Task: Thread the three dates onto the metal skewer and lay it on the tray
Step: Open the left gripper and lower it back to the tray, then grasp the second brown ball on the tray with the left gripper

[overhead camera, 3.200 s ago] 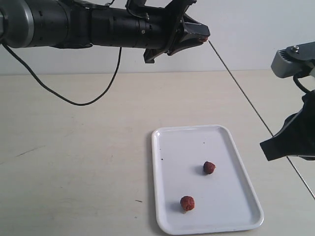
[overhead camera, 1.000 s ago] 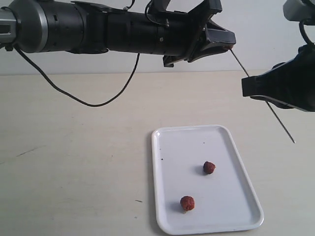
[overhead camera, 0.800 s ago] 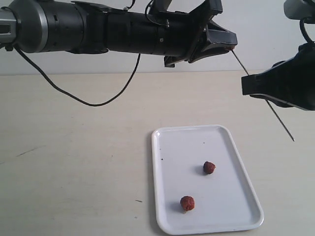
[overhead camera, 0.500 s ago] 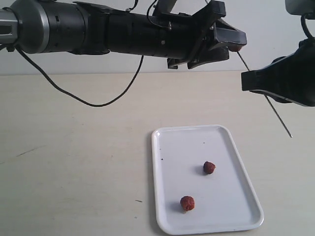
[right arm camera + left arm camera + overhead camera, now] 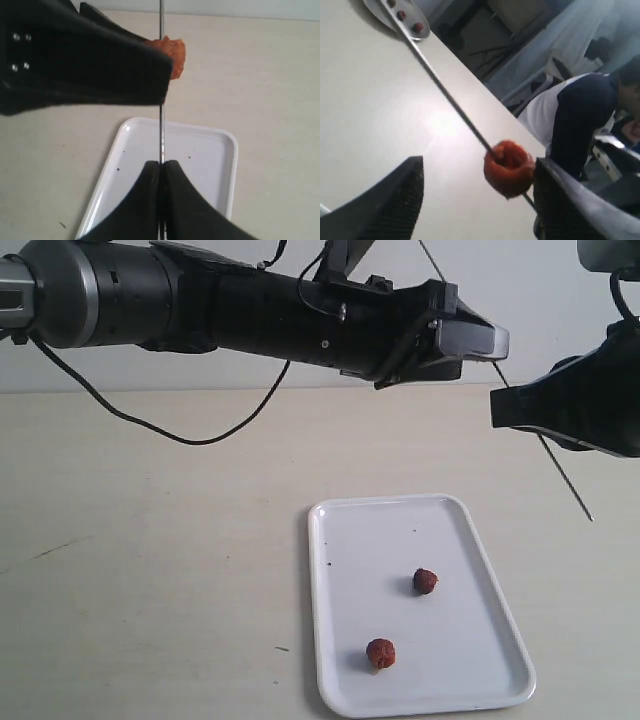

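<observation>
Threading: right gripper (image 5: 161,167) clamps thin grey metal skewer (image 5: 161,135) as fixed spike; left gripper (image 5: 478,160), jaws spread, holding nothing, straddles wrinkled reddish-brown date (image 5: 509,169) impaled on it.

The left arm (image 5: 200,300) is stretching out level from the left, past the middle. The left gripper (image 5: 479,162) is holding its jaws spread wide. The right arm (image 5: 585,405) is hanging high at the right edge. The right gripper (image 5: 161,167) is pinching the skewer (image 5: 161,100), fingers pressed together.
</observation>
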You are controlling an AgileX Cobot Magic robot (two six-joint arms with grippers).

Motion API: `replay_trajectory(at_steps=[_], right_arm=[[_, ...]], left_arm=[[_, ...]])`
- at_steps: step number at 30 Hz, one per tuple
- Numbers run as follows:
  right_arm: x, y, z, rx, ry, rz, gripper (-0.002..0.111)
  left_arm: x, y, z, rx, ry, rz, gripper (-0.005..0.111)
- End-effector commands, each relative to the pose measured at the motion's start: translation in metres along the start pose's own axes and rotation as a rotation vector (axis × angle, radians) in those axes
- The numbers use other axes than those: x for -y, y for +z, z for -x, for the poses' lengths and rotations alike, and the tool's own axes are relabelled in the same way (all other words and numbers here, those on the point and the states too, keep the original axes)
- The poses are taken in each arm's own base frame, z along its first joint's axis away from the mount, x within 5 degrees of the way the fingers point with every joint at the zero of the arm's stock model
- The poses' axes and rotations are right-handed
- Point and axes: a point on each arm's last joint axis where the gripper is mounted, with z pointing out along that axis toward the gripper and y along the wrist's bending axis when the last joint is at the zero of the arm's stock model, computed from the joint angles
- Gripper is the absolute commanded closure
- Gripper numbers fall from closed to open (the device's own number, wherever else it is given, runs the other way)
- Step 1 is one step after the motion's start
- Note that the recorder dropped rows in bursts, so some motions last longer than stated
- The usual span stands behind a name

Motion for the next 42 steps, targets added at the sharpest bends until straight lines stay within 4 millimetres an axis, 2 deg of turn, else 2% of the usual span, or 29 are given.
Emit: replay_trajectory(at_steps=[1, 12, 16, 27, 31, 34, 39, 42], right_arm=[[0.001, -0.002, 0.001, 0.01, -0.018, -0.004, 0.108], [0.0, -0.02, 0.005, 0.079, -0.046, -0.003, 0.108], [0.001, -0.022, 0.002, 0.047, -0.052, -0.013, 0.108], [0.012, -0.004, -0.007, -0.083, -0.036, -0.131, 0.108], [0.013, 0.004, -0.009, -0.111, -0.034, -0.135, 0.108], [0.013, 0.005, -0.006, -0.125, -0.035, -0.139, 0.108], [0.012, 0.004, -0.005, -0.131, -0.044, -0.141, 0.108], [0.012, 0.004, -0.005, -0.131, -0.044, -0.141, 0.108]], left_arm=[[0.002, -0.003, -0.007, -0.105, 0.122, 0.015, 0.045], [0.003, -0.008, -0.028, -0.343, 0.242, -0.034, 0.045], [-0.001, -0.011, -0.037, -0.442, 0.283, -0.014, 0.045], [-0.03, -0.019, -0.081, -0.677, 0.383, 0.092, 0.045], [-0.029, -0.012, -0.097, -0.759, 0.442, 0.123, 0.045], [-0.021, 0.0, -0.109, -0.856, 0.59, 0.154, 0.049], [-0.004, 0.023, -0.127, -1.06, 1.014, 0.229, 0.05], [0.004, 0.031, -0.133, -1.149, 1.234, 0.21, 0.05]])
